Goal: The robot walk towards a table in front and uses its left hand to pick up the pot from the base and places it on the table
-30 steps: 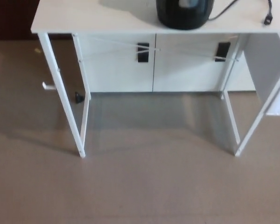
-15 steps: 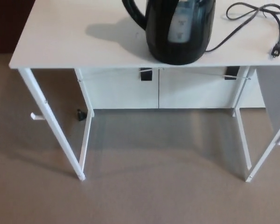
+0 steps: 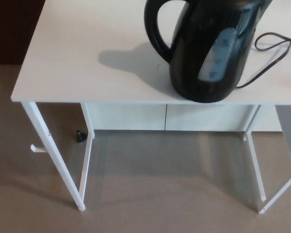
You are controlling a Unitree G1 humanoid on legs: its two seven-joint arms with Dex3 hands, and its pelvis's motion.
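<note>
Black pot (image 3: 208, 53) upright on the white table (image 3: 87, 58), right of middle and close to the front edge, handle turned left, pale gauge strip facing front. Shadow cast leftward over the tabletop. Dark cord (image 3: 276, 46) looped on the table just right of the pot. Under the table, a white cabinet (image 3: 131, 116) and a small black object (image 3: 80, 136) on the tan floor (image 3: 160, 194). Neither hand in sight, so no telling released or clenched.

beige carpet floor (image 3: 160, 189); low white cabinet (image 3: 128, 116) behind
</note>
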